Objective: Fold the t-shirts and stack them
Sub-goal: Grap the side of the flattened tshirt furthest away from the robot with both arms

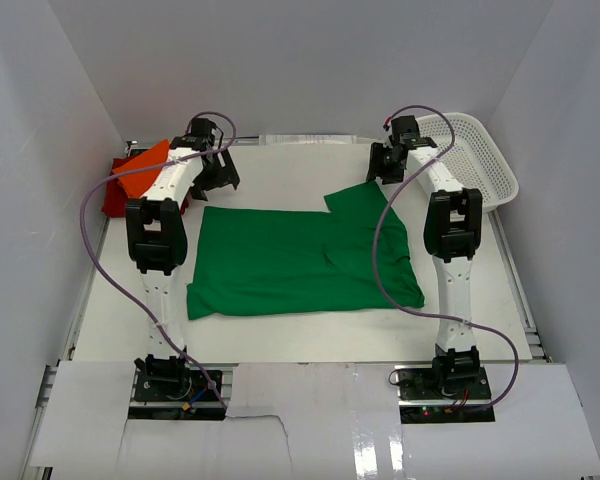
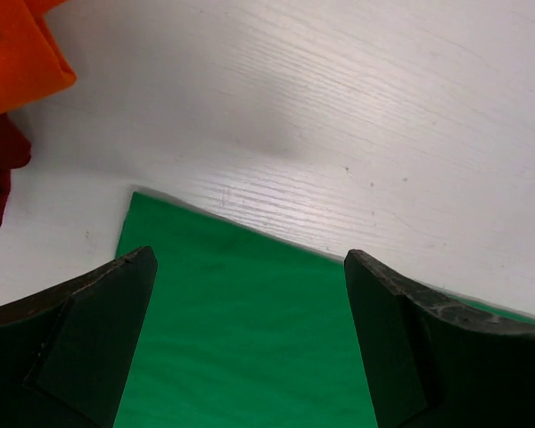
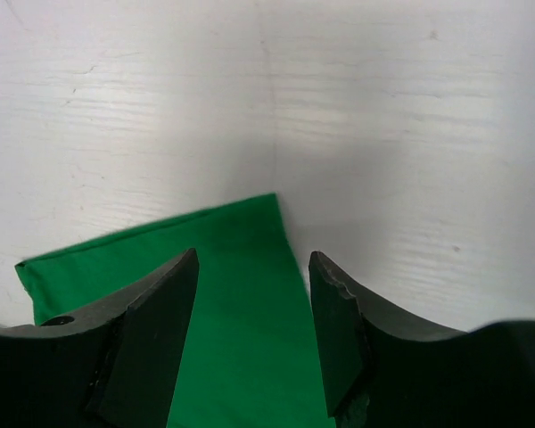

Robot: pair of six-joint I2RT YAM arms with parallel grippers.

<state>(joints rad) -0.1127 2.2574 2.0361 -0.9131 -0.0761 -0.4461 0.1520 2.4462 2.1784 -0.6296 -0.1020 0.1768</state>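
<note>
The bright green t-shirt (image 1: 300, 258) lies spread flat in the middle of the table, one sleeve sticking out at the far right. The orange t-shirt (image 1: 140, 168) lies on the dark red t-shirt (image 1: 113, 198) at the far left. My left gripper (image 1: 220, 176) is open above the green shirt's far left corner (image 2: 241, 330); orange (image 2: 18, 53) and red (image 2: 0, 174) cloth show at the left of its view. My right gripper (image 1: 386, 172) is open above the sleeve's far corner (image 3: 250, 294). Neither gripper holds cloth.
A white mesh basket (image 1: 477, 160) stands tilted at the far right against the wall. White walls close in the table on the left, right and back. Purple cables loop from both arms over the table.
</note>
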